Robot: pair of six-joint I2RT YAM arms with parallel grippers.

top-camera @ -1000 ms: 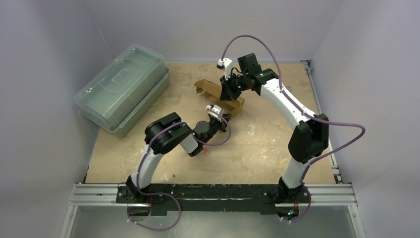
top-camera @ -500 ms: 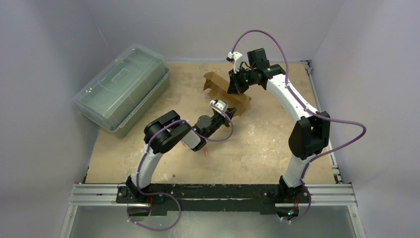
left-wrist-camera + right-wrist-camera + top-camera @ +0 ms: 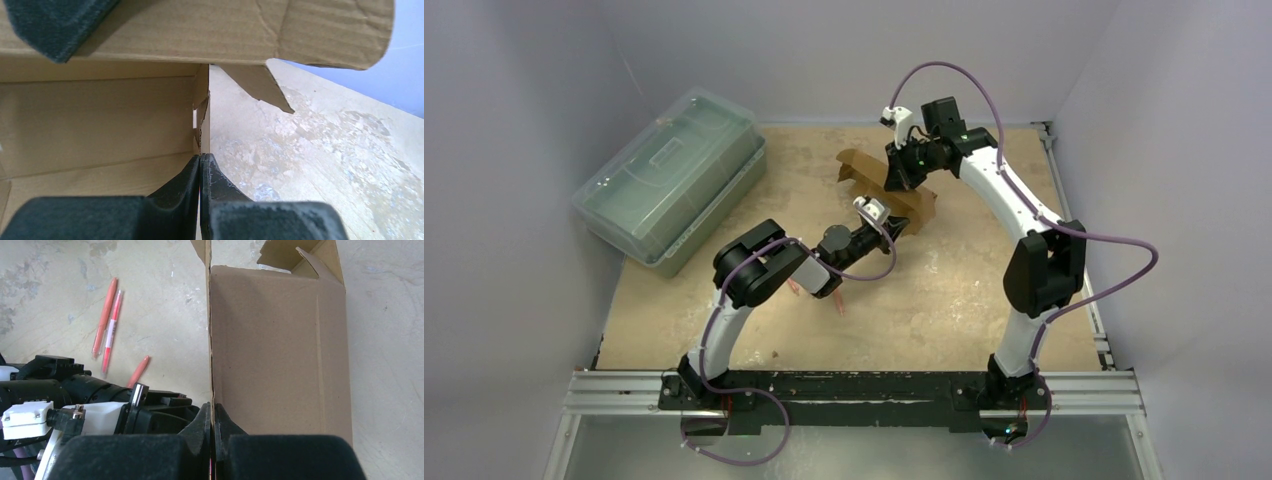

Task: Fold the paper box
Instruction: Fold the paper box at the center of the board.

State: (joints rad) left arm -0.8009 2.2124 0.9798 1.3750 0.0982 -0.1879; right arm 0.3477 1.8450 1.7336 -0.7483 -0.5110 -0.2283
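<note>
The paper box is a brown cardboard carton, partly opened up, held off the table at the back centre. My right gripper comes down on it from above and is shut on the edge of one panel, with its jaws pinching the cardboard. My left gripper reaches in from the near side. It is shut on the thin edge of a side wall, and the box's inner face fills the left of that view. The open end flaps point away from the right wrist camera.
A large translucent green plastic case sits at the back left of the wooden table. Several orange pens lie on the table near the left arm's wrist. White walls close in the table on three sides.
The right gripper has carried the box a little to the right and toward the back. The left gripper has followed it, stretching further forward. Both stayed shut.
</note>
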